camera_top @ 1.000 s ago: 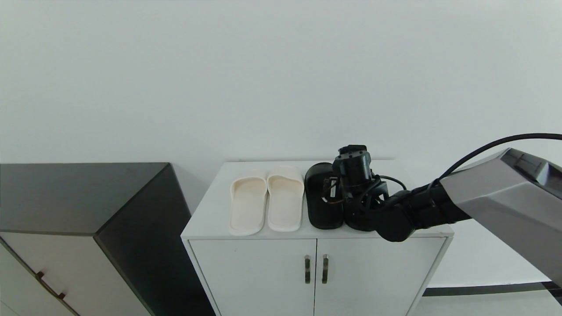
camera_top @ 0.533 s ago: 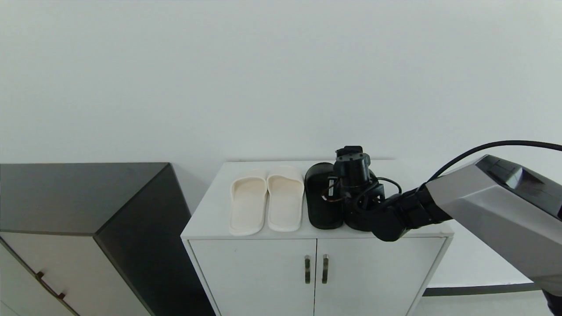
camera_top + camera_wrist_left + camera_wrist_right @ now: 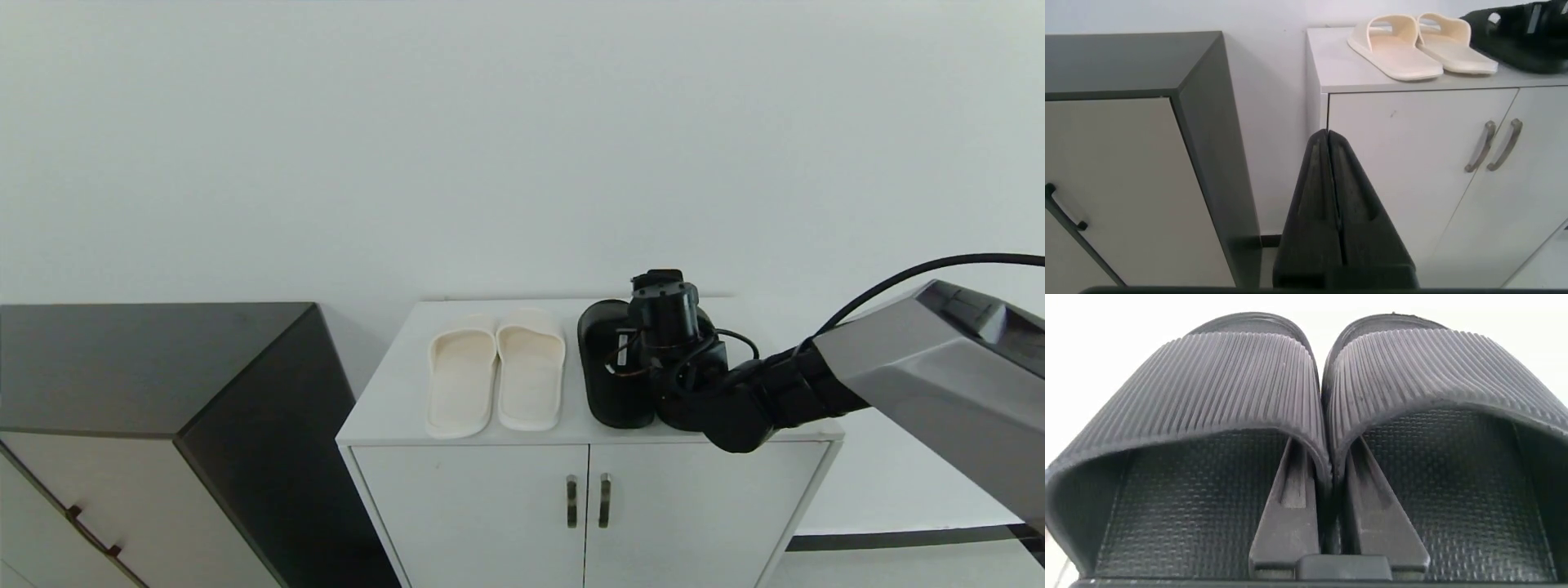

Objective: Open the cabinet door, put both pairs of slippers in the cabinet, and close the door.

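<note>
My right gripper [image 3: 1323, 469] clamps black slippers [image 3: 614, 367] by adjoining strap edges, finger inside each, so pair lifts together. Left gripper [image 3: 1328, 139] pinched empty, facing shut cabinet doors [image 3: 584, 498].

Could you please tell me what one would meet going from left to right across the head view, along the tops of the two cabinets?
dark cabinet → left cream slipper → right cream slipper → black slippers
</note>
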